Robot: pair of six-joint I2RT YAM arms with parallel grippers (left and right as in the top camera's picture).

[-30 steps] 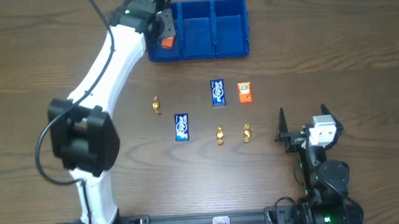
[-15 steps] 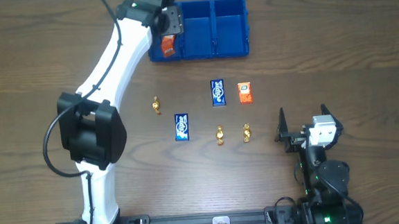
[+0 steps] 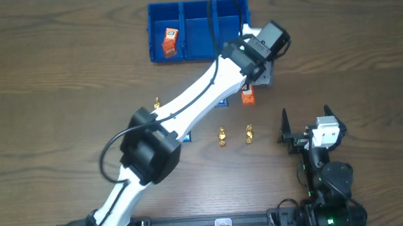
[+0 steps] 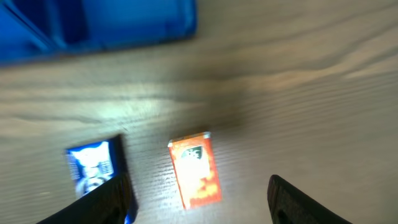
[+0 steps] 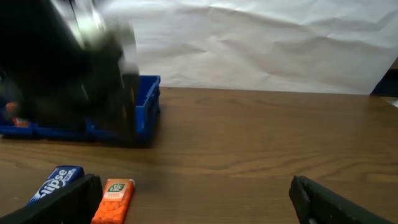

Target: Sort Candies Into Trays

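The first orange candy [image 3: 171, 42] is now deposited in the left compartment of the blue tray [image 3: 184, 56], at upper centre-left. The left end effector [image 4: 199, 190], relocated from there, is held wide open over the second orange candy [image 4: 195, 171] on the worktop [image 3: 366, 61], so a second pick is indicated. The right end effector [image 3: 306, 124] is parked wide open at lower right.

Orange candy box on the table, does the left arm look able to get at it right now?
Probably yes. The left gripper hangs right above the orange candy box with its jaws open wide on either side. Nothing covers the box, and the blue candy packet lies beside it, apart.
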